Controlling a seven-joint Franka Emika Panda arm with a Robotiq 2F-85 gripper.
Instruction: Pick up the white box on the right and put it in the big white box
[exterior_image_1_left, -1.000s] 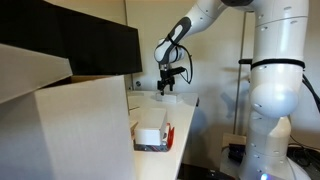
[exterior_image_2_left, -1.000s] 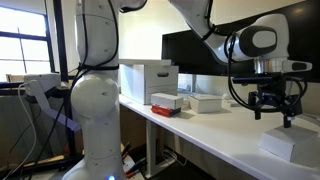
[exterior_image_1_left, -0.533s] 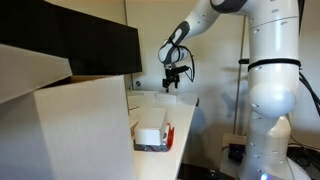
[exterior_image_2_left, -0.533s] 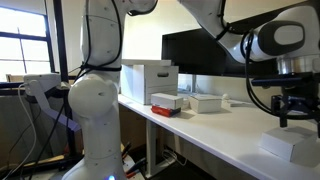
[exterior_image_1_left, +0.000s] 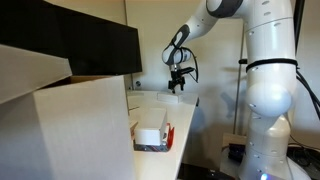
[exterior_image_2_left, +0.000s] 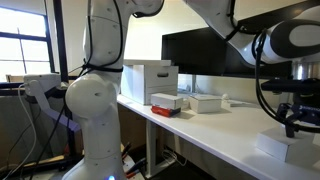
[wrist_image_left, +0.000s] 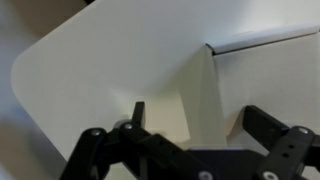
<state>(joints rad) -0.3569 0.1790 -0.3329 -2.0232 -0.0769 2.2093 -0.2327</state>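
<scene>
A small white box (exterior_image_2_left: 288, 149) lies at the end of the white table; in the wrist view its top (wrist_image_left: 265, 75) and one corner edge show between and beyond my fingers. My gripper (exterior_image_2_left: 297, 118) hangs just above it, open and empty; it also shows in an exterior view (exterior_image_1_left: 179, 84) and in the wrist view (wrist_image_left: 205, 125). The big white box, open at the top, stands further along the table (exterior_image_2_left: 148, 80) and fills the foreground in an exterior view (exterior_image_1_left: 80, 125).
A low red-and-white box (exterior_image_2_left: 165, 101) and a flat white box (exterior_image_2_left: 205, 102) lie between the big box and my gripper. Dark monitors (exterior_image_1_left: 70, 45) stand along the back. The table's rounded corner (wrist_image_left: 40, 70) and edge are close to the small box.
My gripper has moved along the table towards its end and now hangs over the small white box. It has stayed open.
</scene>
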